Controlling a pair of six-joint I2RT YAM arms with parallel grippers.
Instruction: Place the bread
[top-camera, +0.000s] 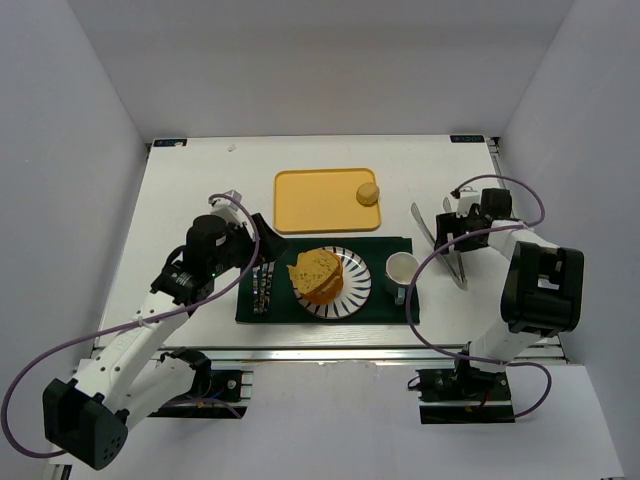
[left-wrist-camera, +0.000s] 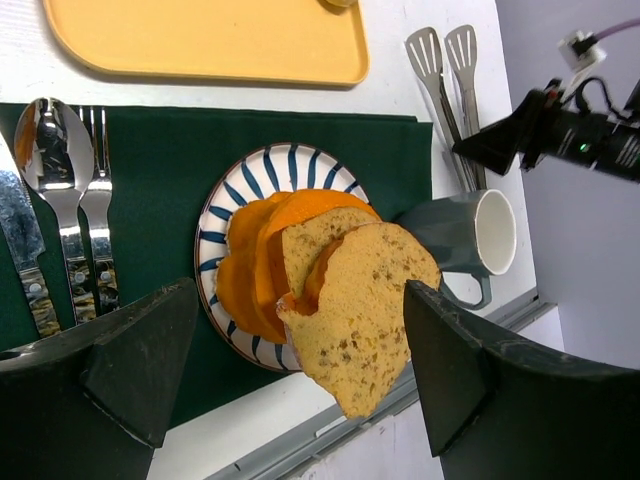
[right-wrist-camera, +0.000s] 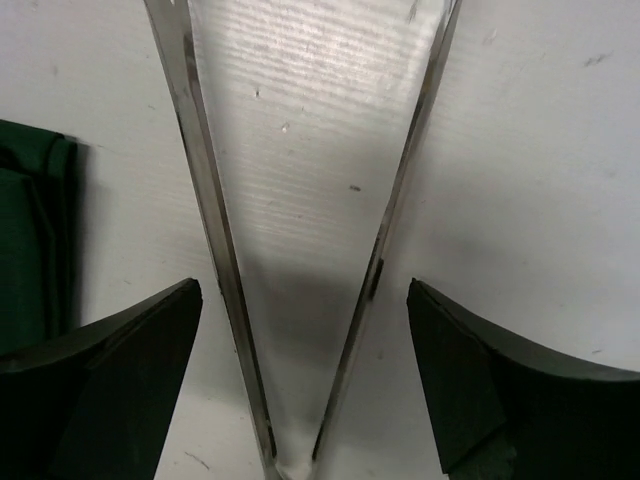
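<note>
The bread (top-camera: 318, 272) is piled on a blue-striped white plate (top-camera: 358, 296) in the middle of the dark green mat (top-camera: 385, 310). In the left wrist view it shows as a thick orange disc (left-wrist-camera: 250, 265) with two tan speckled slices (left-wrist-camera: 365, 310) leaning on it, the front one overhanging the plate rim. My left gripper (left-wrist-camera: 300, 335) hovers open to the left of the plate, high above the table and clear of the pile. My right gripper (right-wrist-camera: 305, 300) stands open on the right of the table, its fingers straddling the metal tongs (right-wrist-camera: 215, 230) without touching them.
A yellow tray (top-camera: 315, 200) lies behind the mat with a small tan round piece (top-camera: 368, 193) in its right corner. A grey cup (top-camera: 402, 268) stands right of the plate. Spoon, fork and knife (left-wrist-camera: 75, 200) lie on the mat's left side. The tongs (top-camera: 425, 228) lie beside the mat.
</note>
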